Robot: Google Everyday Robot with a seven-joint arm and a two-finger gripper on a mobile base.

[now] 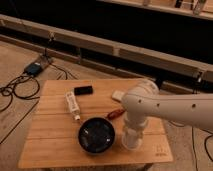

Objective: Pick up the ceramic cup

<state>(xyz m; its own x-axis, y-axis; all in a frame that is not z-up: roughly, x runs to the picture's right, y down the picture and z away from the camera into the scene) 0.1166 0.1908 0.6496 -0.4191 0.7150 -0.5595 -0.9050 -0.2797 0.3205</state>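
Ceramic cup (131, 143) sits beneath the arm's vertical wrist, claw (131, 135) closed around it.

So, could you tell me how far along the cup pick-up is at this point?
Done: the approach. The gripper is down on the ceramic cup, just right of the black bowl near the table's front edge.
In hand: the grasp. The gripper is shut, apparently on the cup.
Left: the lift. The cup's base looks to be resting on the wood, not yet raised.
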